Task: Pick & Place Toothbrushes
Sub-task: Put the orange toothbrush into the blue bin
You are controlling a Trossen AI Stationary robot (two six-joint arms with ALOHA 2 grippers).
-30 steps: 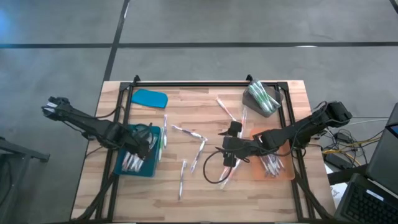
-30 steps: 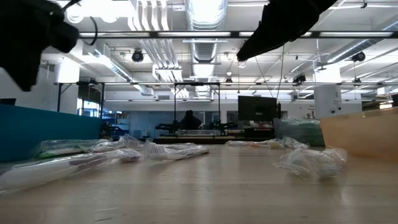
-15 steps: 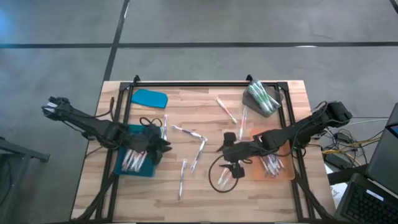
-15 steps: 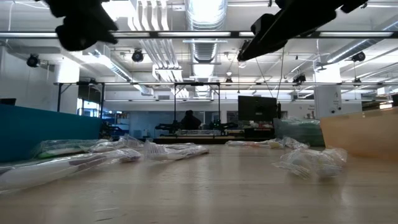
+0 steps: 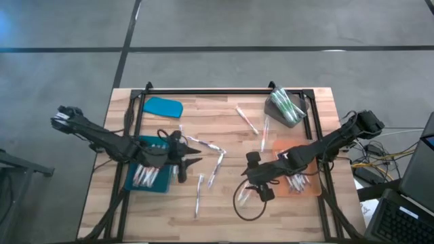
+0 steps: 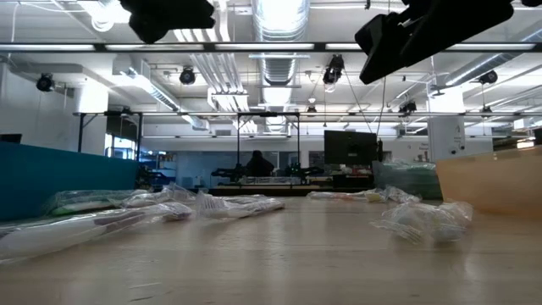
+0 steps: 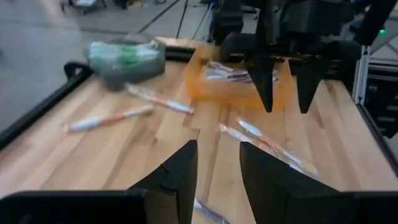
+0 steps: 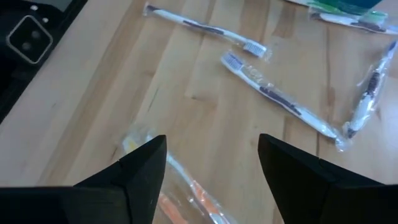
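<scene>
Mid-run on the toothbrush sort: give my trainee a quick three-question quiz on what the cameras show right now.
1. True or false: the right end effector is clamped on a toothbrush.
2. Which tray lies under the left arm: (a) orange tray, (b) teal tray, (c) grey bin?
3. Fill in: the grey bin at the table's far right corner holds brushes with ____ parts.

Key:
1. False. Its fingers stand apart with nothing between them, above a wrapped toothbrush.
2. (b), the teal tray; the orange tray lies by the right arm.
3. Green.
</scene>
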